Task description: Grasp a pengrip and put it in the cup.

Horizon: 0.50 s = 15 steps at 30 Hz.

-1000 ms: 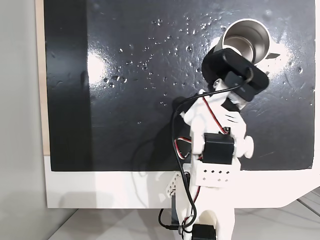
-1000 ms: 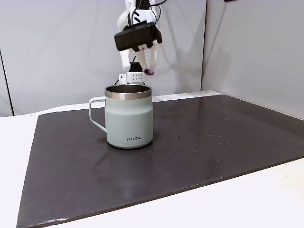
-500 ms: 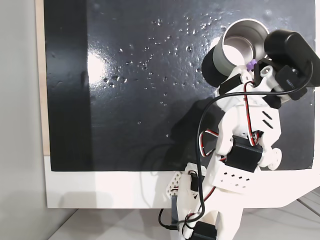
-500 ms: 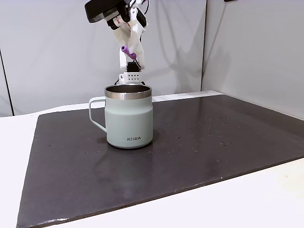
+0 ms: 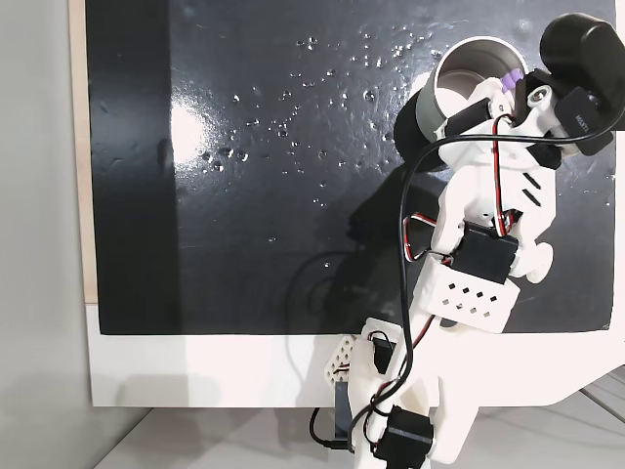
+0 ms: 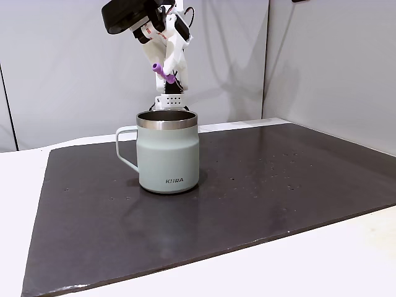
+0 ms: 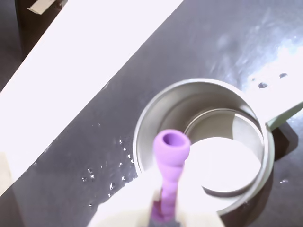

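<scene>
One pengrip (image 7: 169, 156) in pincer (image 7: 165, 208), above cup (image 7: 156, 113)

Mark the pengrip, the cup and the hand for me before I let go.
pengrip (image 7: 171, 144), wrist view, on its flared purple end.
cup (image 6: 168, 158), a fixed view, on its pale outer wall.
hand (image 6: 167, 69), a fixed view, between the fingertips clamping the pengrip.

Tool (image 7: 165, 208) pinches pengrip (image 7: 170, 151) above open cup (image 7: 147, 123).

One small dark word is printed low on the front of the cup (image 6: 167, 158) in a fixed view; it looks like "KIRA", though the middle letters are too small to be sure of.
</scene>
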Motion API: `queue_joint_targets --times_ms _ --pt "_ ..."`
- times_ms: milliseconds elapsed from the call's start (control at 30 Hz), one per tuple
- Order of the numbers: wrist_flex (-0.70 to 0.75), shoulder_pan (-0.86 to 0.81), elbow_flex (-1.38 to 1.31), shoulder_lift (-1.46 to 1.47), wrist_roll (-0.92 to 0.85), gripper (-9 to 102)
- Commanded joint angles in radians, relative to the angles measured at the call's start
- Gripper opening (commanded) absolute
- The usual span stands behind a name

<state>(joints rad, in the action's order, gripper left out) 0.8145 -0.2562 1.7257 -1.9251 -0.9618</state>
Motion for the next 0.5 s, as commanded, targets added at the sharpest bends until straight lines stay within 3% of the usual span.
queue_joint_targets --times_ms 0,67,233,467 --pt "-0.04 0.0 -0.058 -0.011 0.011 0" --pt "-0.04 0.003 -0.052 -0.018 0.011 4" --pt "-0.031 0.002 -0.051 -0.02 0.002 28" --pt "-0.023 -0.003 -0.057 -0.02 -0.002 30"
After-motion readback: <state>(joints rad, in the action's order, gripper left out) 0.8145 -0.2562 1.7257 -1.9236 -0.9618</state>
